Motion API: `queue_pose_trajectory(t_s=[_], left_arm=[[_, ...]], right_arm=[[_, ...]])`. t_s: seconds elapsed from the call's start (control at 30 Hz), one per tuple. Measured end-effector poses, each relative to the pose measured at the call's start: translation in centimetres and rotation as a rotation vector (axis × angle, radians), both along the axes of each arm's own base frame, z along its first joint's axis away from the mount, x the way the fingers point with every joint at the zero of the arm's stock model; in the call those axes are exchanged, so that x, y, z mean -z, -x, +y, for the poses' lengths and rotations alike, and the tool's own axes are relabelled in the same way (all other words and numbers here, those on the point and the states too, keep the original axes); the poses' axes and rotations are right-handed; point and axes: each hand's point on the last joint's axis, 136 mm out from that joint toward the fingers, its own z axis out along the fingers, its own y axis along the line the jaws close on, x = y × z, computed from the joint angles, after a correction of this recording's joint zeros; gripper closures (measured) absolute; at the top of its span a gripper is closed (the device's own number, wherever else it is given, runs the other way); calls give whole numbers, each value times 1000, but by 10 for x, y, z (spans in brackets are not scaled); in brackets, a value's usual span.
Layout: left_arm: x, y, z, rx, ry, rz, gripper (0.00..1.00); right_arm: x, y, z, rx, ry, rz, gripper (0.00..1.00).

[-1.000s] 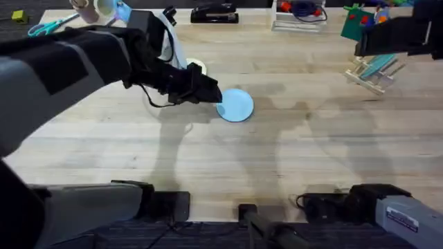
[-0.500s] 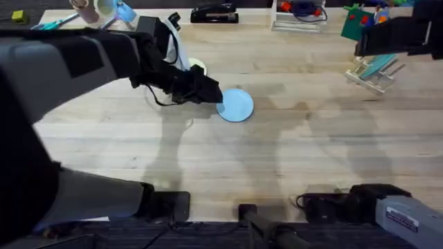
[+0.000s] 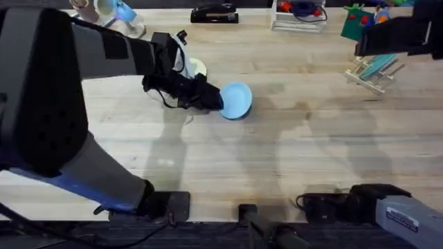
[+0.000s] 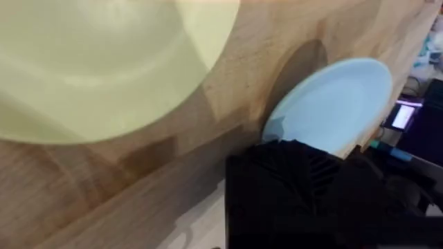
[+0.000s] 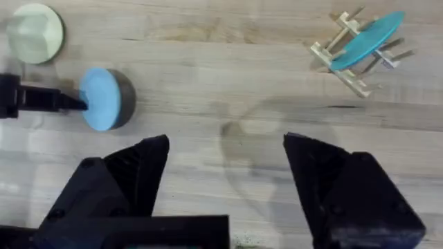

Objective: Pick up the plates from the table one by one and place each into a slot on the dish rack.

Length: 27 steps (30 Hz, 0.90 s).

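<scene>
Robot lab: cluttered plank table (image 3: 228, 166), stapler (image 3: 213, 14).

Plank table (image 3: 277, 152) with cream plate (image 5: 34, 33)

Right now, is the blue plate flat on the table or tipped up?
Tipped up. The blue plate is gripped at one edge by the left gripper, casting a shadow on the table.

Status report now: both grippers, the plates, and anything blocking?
Left gripper shut on light blue plate, tilted off table. Right gripper open, holding nothing. Cream plate flat; rack holds one blue plate. Path clear.
</scene>
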Motion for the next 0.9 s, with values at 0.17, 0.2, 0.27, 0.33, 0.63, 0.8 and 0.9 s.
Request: queue_pose_trajectory(t_s=[0.17, 0.2, 0.27, 0.33, 0.63, 0.8, 0.9], left_arm=[[0, 0, 0, -1, 3, 2, 960], [0, 0, 0, -1, 3, 2, 960], [0, 0, 0, -1, 3, 2, 960], [0, 0, 0, -1, 3, 2, 960], [0, 0, 0, -1, 3, 2, 961], [0, 0, 0, -1, 3, 1, 960], [0, 0, 0, -1, 3, 2, 960]], right_arm=[[0, 0, 0, 0, 0, 0, 8], [0, 0, 0, 0, 0, 0, 8], [0, 0, 0, 0, 0, 0, 8], [0, 0, 0, 2, -2, 0, 8], [20, -17, 12, -28, -63, 91, 8], [49, -33, 24, -78, -119, 206, 7], [62, -45, 30, -94, -149, 246, 7]])
